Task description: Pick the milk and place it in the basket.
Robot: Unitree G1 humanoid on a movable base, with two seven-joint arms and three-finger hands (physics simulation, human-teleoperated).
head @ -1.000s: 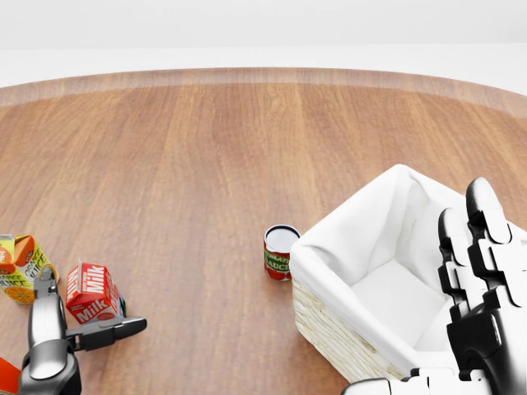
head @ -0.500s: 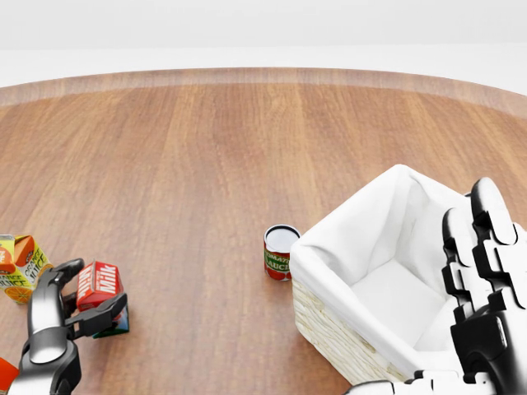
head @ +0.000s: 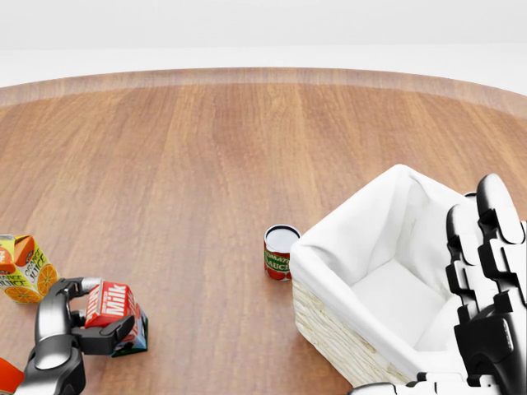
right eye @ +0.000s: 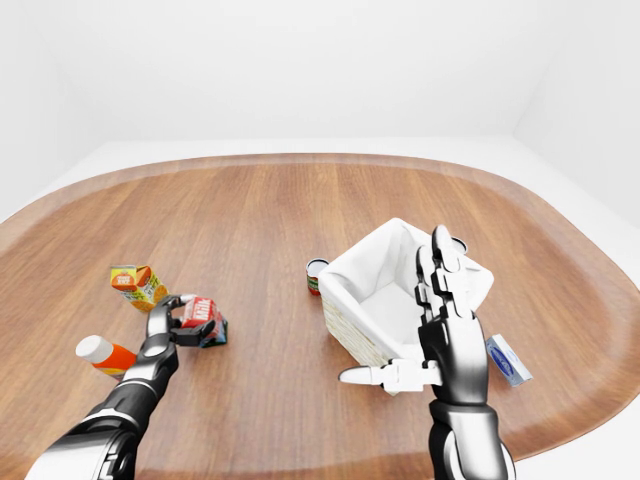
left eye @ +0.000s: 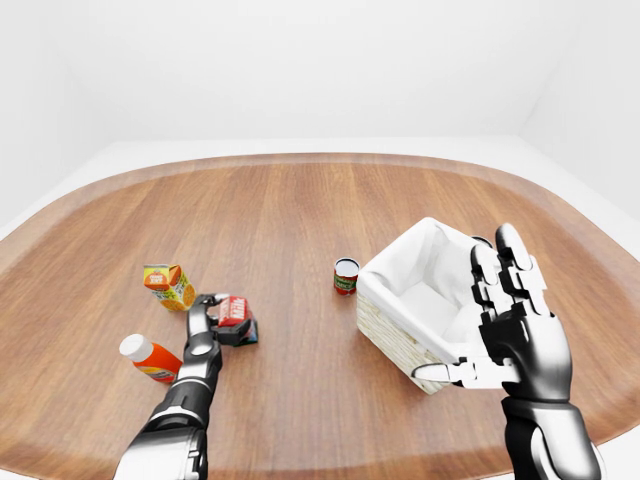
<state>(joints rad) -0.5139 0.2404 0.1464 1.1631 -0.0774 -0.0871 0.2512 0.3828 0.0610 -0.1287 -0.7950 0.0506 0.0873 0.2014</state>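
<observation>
The left hand had just closed its fingers around the milk, the carton on a slant, well left of the basket on the wooden surface. The grasp looked secured; lifting remained. The right hand hovered beside the basket, fingers spread, holding nothing
</observation>
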